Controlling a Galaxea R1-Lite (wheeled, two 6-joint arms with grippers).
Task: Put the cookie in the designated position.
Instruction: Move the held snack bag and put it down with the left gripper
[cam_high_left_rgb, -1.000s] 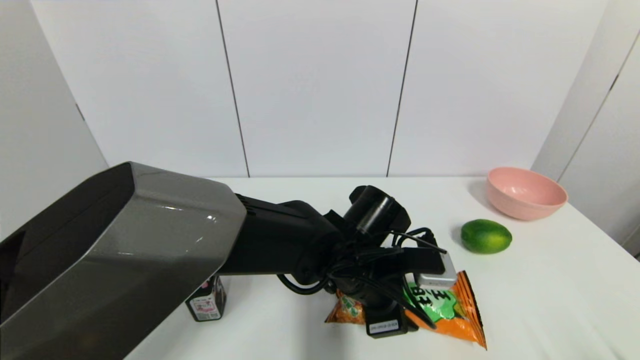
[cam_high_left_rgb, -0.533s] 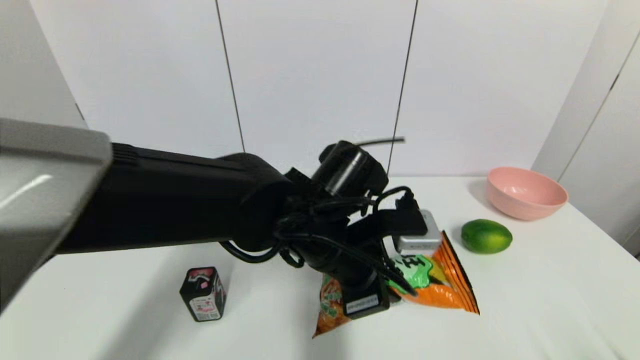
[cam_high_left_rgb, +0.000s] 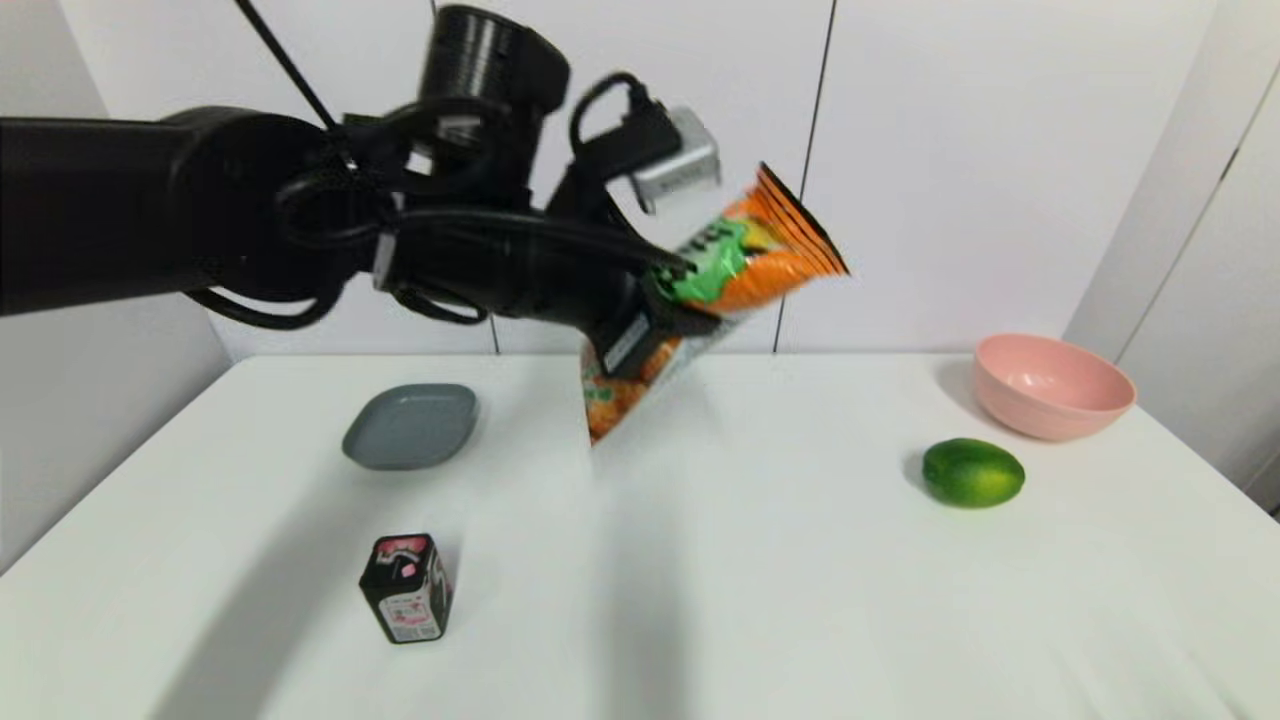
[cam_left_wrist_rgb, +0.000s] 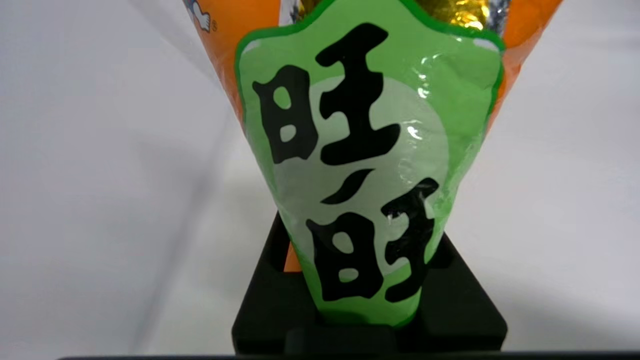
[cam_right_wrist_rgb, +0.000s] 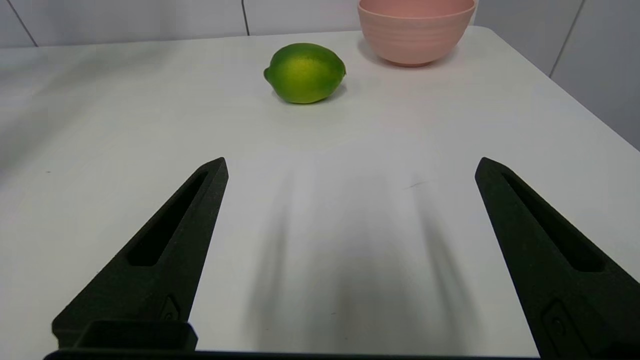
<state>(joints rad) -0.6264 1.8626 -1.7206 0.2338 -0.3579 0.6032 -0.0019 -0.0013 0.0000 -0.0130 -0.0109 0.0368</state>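
The cookie (cam_high_left_rgb: 745, 265), a long orange foil bag with a green badge, hangs tilted high above the table's middle. My left gripper (cam_high_left_rgb: 650, 325) is shut on its middle. In the left wrist view the cookie (cam_left_wrist_rgb: 365, 170) fills the picture, its green badge and black characters bulging over the black jaw block. The designated position, a flat grey plate (cam_high_left_rgb: 412, 427), lies on the table at back left, to the left of and below the bag. My right gripper (cam_right_wrist_rgb: 350, 170) stands open low over the table's right side, nothing between its fingers.
A small black carton (cam_high_left_rgb: 405, 587) stands near the front left. A lime (cam_high_left_rgb: 972, 472) lies at the right, with a pink bowl (cam_high_left_rgb: 1052, 385) behind it near the table's back right corner. The right wrist view shows the lime (cam_right_wrist_rgb: 305, 73) and bowl (cam_right_wrist_rgb: 415, 29) ahead.
My left arm has lifted the cookie off the table and carried it up and to the left. The grey plate, hidden behind the arm before, now shows.
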